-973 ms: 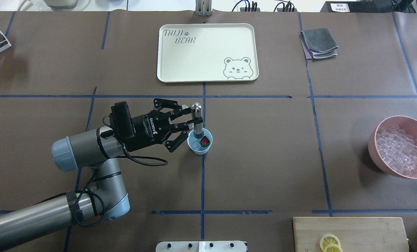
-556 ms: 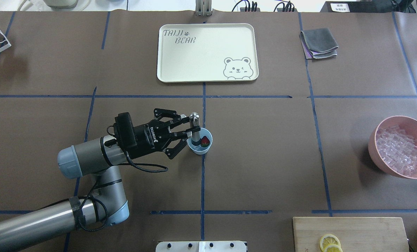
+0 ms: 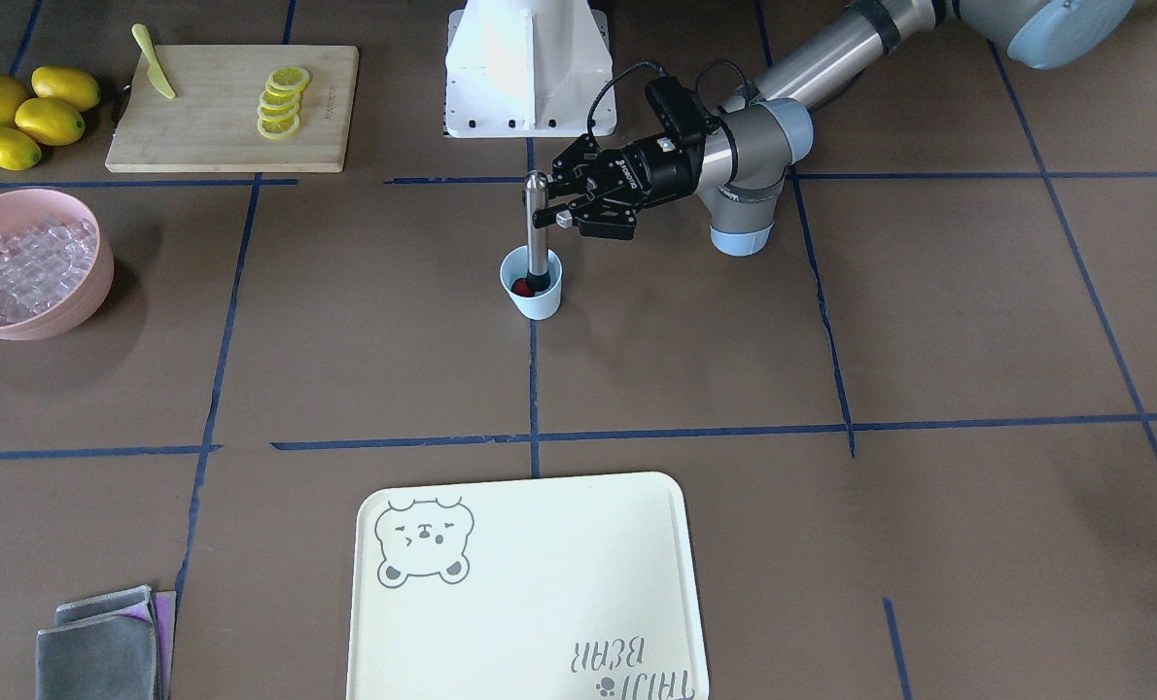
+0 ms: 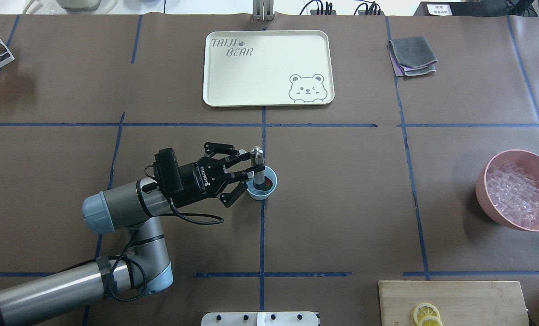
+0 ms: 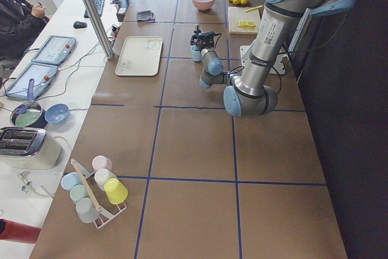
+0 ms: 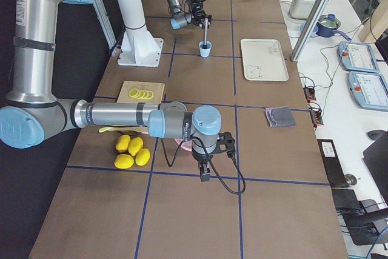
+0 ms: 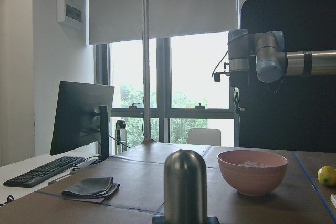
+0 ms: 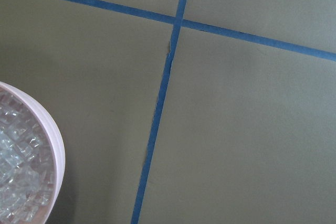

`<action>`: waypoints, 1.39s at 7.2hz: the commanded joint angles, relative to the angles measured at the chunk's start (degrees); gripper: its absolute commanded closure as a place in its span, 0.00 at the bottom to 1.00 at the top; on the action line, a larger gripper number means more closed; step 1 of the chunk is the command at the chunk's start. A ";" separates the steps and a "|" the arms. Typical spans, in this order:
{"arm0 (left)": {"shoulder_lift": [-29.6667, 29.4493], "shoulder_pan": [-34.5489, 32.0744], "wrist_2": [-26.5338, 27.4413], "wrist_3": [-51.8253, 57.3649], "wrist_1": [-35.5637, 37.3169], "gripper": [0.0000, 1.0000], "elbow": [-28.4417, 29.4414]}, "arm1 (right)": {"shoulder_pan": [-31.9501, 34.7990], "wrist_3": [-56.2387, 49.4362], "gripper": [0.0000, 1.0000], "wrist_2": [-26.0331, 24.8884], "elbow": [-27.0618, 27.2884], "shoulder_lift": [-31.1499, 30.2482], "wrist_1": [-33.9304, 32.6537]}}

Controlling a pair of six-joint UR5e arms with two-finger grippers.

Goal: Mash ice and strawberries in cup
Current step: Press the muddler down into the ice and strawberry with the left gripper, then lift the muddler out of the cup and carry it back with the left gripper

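Note:
The pale-blue cup (image 4: 261,195) stands at the table's middle, also in the front view (image 3: 538,299). A red strawberry (image 4: 267,184) lies inside it. My left gripper (image 4: 252,164) is shut on an upright metal muddler (image 4: 257,156), whose lower end is in the cup; the left wrist view shows its rounded top (image 7: 185,187). I cannot make out ice in the cup. Ice cubes (image 4: 514,194) fill the pink bowl (image 4: 481,181) at the right. My right gripper (image 6: 205,171) hangs beside that bowl; I cannot tell if it is open.
A cream bear tray (image 4: 269,68) lies behind the cup. Grey cloths (image 4: 412,55) sit at the back right. A cutting board (image 4: 450,301) with lemon slices is at the front right, with whole lemons (image 3: 24,112) and a yellow knife (image 3: 154,60).
My left gripper has moved down and slightly right, pushing the muddler deeper into the cup. The cup has shifted a little to the right.

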 commanded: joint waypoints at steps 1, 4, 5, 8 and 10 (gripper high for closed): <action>-0.16 -2.53 -0.14 -2.16 0.58 1.00 -2.79 | 0.00 0.04 0.01 0.00 0.01 0.00 0.00; 2.73 -5.27 -0.67 -6.04 19.56 1.00 -16.53 | 0.00 0.04 0.01 0.09 0.01 0.00 0.00; 4.22 -5.27 -0.67 -6.04 30.00 1.00 -23.73 | 0.00 0.04 0.01 0.00 0.01 0.00 0.00; 4.33 -5.53 -0.58 -6.04 64.09 1.00 -39.14 | 0.00 0.04 0.01 0.00 -0.08 0.00 0.00; 4.24 -7.10 -0.76 -5.61 82.76 1.00 -43.14 | 0.00 0.04 0.01 0.00 -0.08 0.00 0.00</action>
